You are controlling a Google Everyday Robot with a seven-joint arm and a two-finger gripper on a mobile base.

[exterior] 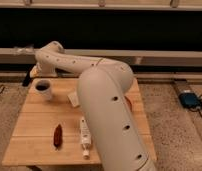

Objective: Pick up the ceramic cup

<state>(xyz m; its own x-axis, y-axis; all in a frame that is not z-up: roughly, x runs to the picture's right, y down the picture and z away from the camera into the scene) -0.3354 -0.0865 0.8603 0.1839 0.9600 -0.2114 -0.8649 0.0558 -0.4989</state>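
Looking across the wooden surface (39, 120) now, I have the ceramic cup (43, 89) standing upright near the far left corner, mouth up, dark inside showing. That pose suits me: the thick rim is on top and open to a reach from above or from the side. The gripper (28, 78) hangs just beyond and to the left of the cup, by the surface's far left edge, at the end of a forearm reaching in from the elbow on the right. I read that as a staging spot: near the cup, seemingly apart from it, not around it. Whether the gripper is spread or closed I cannot tell; it's only a dark shape past the wrist. The cup sits on the wood, so I'd say the pick is not yet made. The slim white bottle (85, 134) lies flat nearer me, a dark red object (57, 135) beside it, both well apart from the cup, so they shouldn't interfere. My upper arm (114, 120) hides much of the surface's right side.
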